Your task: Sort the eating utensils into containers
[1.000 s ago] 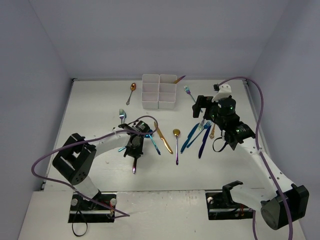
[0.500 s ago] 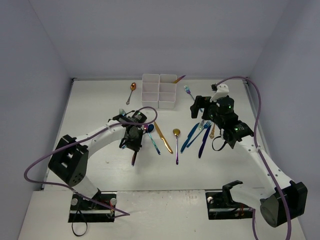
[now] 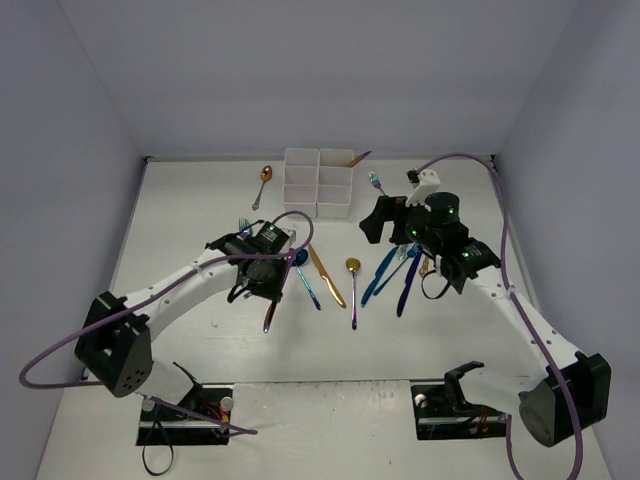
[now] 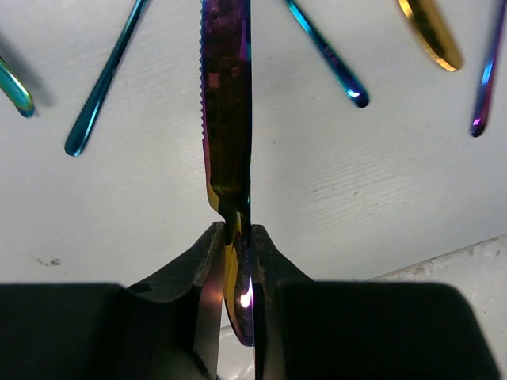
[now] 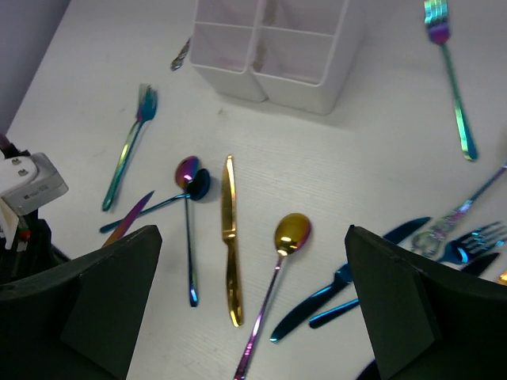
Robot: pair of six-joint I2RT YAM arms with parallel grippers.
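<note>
The left pincer (image 4: 234, 237) is clamped on the handle of an iridescent purple knife (image 4: 226, 95), left of centre in the overhead view. Since a second ago it has carried the knife a little up the frame, nearer the gold knife (image 3: 326, 276), and that arm's elbow has swung toward the lower left. The right pincer (image 3: 375, 222), jaws wide apart and empty, has slid left from right of centre. The white containers (image 3: 318, 182) at upper centre and the utensils lying on the bench (image 3: 200, 200) are unmoved.
</note>
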